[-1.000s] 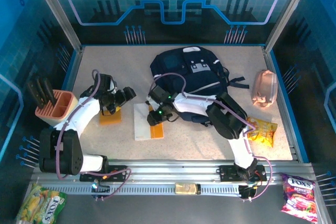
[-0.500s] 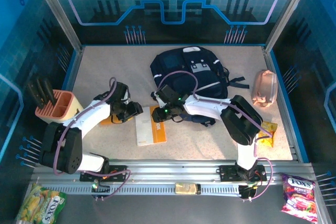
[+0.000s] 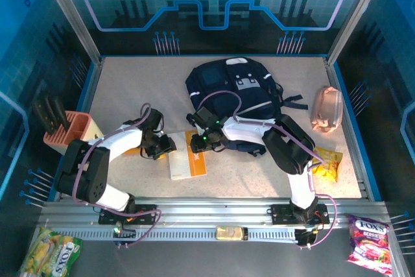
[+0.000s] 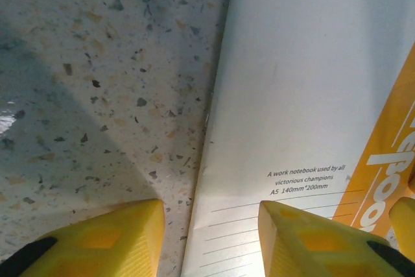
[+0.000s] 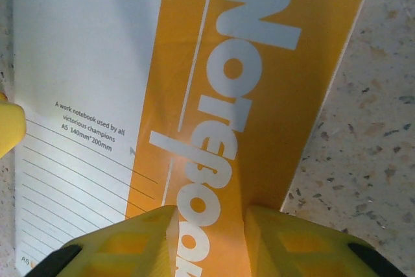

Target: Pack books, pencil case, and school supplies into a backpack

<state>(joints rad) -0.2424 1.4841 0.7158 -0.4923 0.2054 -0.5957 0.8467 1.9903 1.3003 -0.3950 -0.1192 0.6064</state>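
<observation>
from above, my left gripper (image 3: 163,144) and my right gripper (image 3: 197,142) meet low over the white-and-orange notebook (image 3: 187,157), which lies flat on the table (image 3: 130,89), just in front of the backpack (image 3: 237,92). the pencil case (image 3: 327,109) sits well apart by the right wall. i judge the step in hand to be picking up the notebook, one of the school supplies.

in my left wrist view, my left gripper (image 4: 207,241) has its jaws spread across the notebook's (image 4: 305,95) long white edge, one finger over bare table (image 4: 97,63), the other over the cover.

in my right wrist view, my right gripper (image 5: 209,244) has its jaws apart with a narrow gap, the notebook's (image 5: 214,115) orange band lying flat between them, not pinched.

next i likely need one edge lifted off the flat top before any pinch can hold so thin a cover, then a carry to the backpack. i cannot tell whether it is unzipped.

the surface is pale speckled stone, hard and smooth. blue-lit panels wall the cell on three sides, so room is tight.
</observation>
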